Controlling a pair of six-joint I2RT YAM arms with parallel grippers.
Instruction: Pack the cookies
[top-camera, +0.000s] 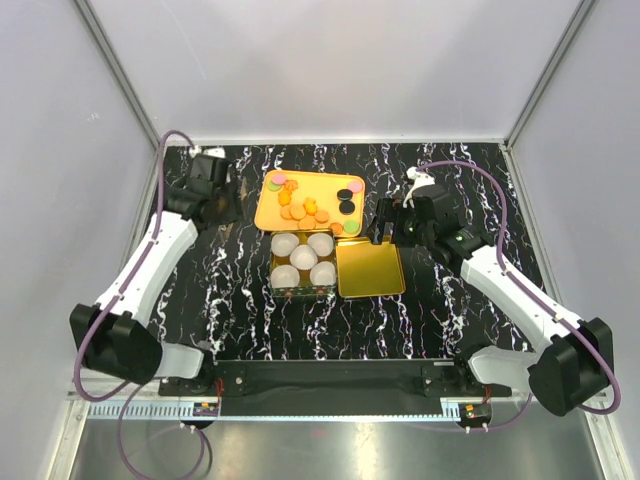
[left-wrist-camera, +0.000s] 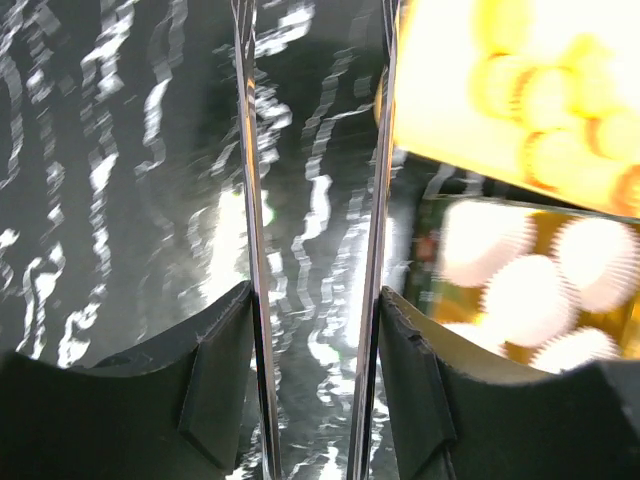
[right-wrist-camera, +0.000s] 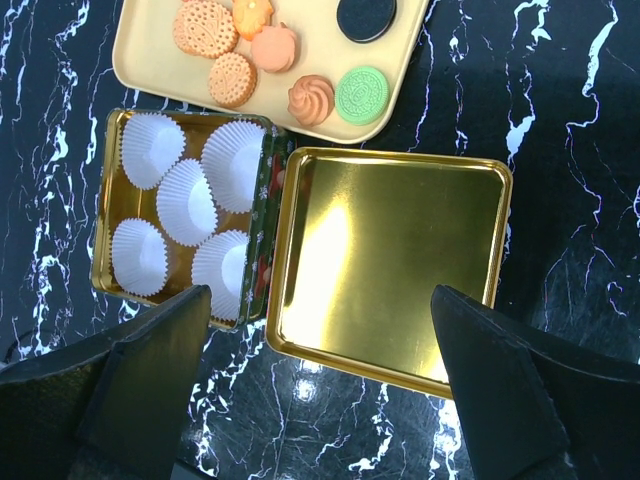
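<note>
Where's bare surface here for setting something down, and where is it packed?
Bare: tabletop between tin, lid and arm bases; tabletop left of the tin; the lid's inside. Crowded: the tray of cookies, and the tin, filled by paper cups.

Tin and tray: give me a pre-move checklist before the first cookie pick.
1. Tin open, lid lying beside it: ok.
2. Five paper cups in the tin, all empty: ok.
3. Cookies on the tray, none packed yet: ok.
4. Right gripper open and empty, above the lid: ok.
5. Left gripper with its jaws apart and nothing between them, over the table left of the tray: ok.
6. Orange cookies lying singly, not overlapped: cannot tell, because they are bunched together.
</note>
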